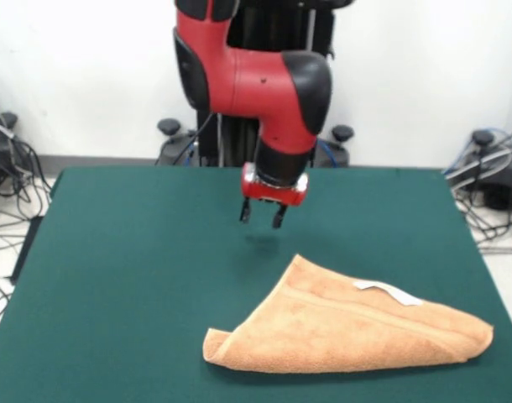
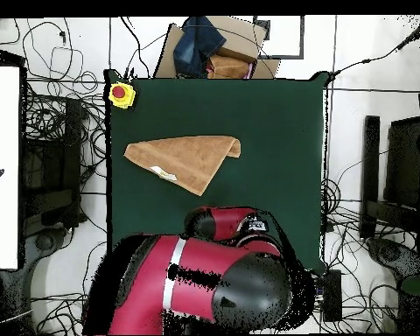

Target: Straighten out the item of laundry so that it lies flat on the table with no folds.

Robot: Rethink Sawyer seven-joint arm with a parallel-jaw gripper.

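The orange-tan towel [image 1: 348, 323] lies folded over into a rough triangle on the near right part of the green table [image 1: 130, 277]. Its white tag [image 1: 389, 291] shows on top near the right. In the overhead view the towel [image 2: 185, 156] lies at the upper left of the table [image 2: 275, 131]. My gripper [image 1: 263, 213] hangs above the table behind the towel, apart from it, with its two short fingers apart and nothing between them. In the overhead view the arm [image 2: 222, 271] hides the gripper.
A yellow box with a red button [image 2: 121, 94] sits at the table's upper left corner in the overhead view. A cardboard box with dark cloth [image 2: 215, 48] stands beyond the table's near edge. Cables lie on the floor round the table.
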